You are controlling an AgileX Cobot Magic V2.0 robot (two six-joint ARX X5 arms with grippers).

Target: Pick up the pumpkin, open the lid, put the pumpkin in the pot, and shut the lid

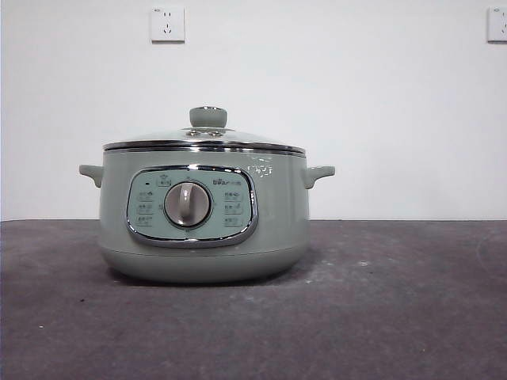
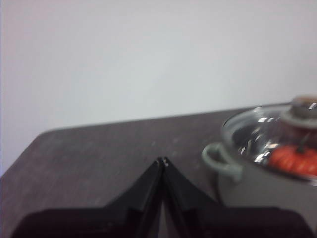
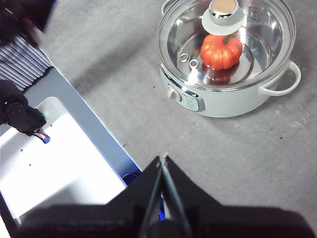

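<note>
The sage-green pot (image 1: 204, 214) stands on the dark table with the glass lid (image 1: 204, 138) resting on its rim, knob up. Through the lid (image 3: 225, 44) I see the orange pumpkin (image 3: 221, 51) sitting inside the pot (image 3: 233, 99); it shows again as an orange patch, the pumpkin (image 2: 297, 159), in the left wrist view under the lid (image 2: 270, 131). My left gripper (image 2: 162, 160) is shut and empty, off to the side of the pot (image 2: 262, 193). High above the table my right gripper (image 3: 163, 158) is shut and empty, away from the pot.
Two wall sockets (image 1: 167, 24) sit on the white wall behind. A white and blue surface (image 3: 59, 153) beyond the table edge, with black robot hardware (image 3: 20, 114) on it, shows in the right wrist view. Grey tabletop (image 1: 396, 301) spreads around the pot.
</note>
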